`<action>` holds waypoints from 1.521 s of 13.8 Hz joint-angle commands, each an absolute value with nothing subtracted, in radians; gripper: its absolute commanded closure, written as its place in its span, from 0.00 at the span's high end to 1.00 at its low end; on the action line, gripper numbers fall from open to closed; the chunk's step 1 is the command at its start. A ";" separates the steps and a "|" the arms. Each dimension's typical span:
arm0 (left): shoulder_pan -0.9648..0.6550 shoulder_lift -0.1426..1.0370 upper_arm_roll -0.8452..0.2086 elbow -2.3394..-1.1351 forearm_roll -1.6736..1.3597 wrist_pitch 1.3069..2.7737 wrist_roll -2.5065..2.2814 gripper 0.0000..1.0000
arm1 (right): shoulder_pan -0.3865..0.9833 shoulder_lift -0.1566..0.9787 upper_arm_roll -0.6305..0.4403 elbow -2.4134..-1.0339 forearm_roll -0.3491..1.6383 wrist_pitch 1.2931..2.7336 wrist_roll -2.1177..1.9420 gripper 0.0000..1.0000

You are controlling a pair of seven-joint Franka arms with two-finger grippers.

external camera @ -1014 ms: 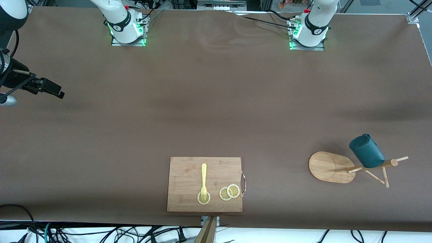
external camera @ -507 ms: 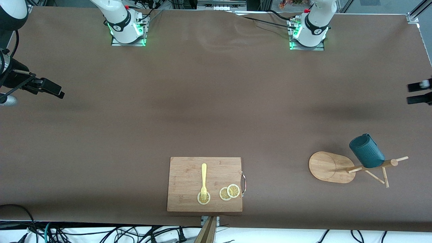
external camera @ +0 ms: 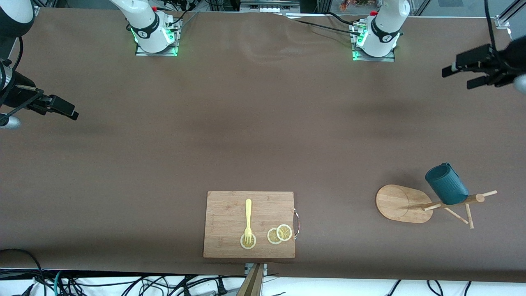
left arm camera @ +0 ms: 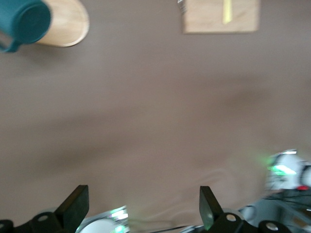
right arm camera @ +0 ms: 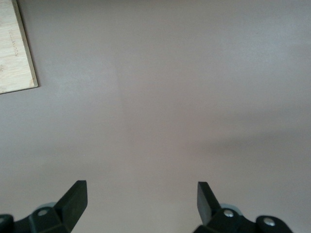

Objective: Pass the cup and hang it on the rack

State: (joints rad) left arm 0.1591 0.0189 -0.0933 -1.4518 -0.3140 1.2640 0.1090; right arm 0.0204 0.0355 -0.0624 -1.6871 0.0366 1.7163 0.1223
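Note:
The dark teal cup (external camera: 446, 185) hangs tilted on a peg of the bamboo rack (external camera: 399, 204), which stands near the front camera at the left arm's end of the table. The left wrist view shows the cup (left arm camera: 24, 20) over the rack's oval base (left arm camera: 68, 26). My left gripper (external camera: 456, 79) hovers open and holds nothing, over bare table at the left arm's end, well away from the rack. Above bare table at the right arm's end, my right gripper (external camera: 70, 111) waits open and holds nothing. Both wrist views show wide-apart fingers, left gripper (left arm camera: 144, 206) and right gripper (right arm camera: 141, 199).
A rectangular wooden cutting board (external camera: 230, 213) lies at the middle of the front edge, carrying a yellow fork (external camera: 248, 220) and lemon slices (external camera: 280, 234). Its corner (right arm camera: 14, 53) shows in the right wrist view. Cables run below the table's front edge.
The left gripper has come into the front view at the left arm's end and travelled toward the row of bases. The right arm, cup and rack have not moved.

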 commanded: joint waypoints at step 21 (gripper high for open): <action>-0.063 -0.031 0.052 -1.559 -0.071 1.493 -0.003 1.00 | 0.029 0.040 -0.071 -1.674 0.038 1.707 0.127 1.00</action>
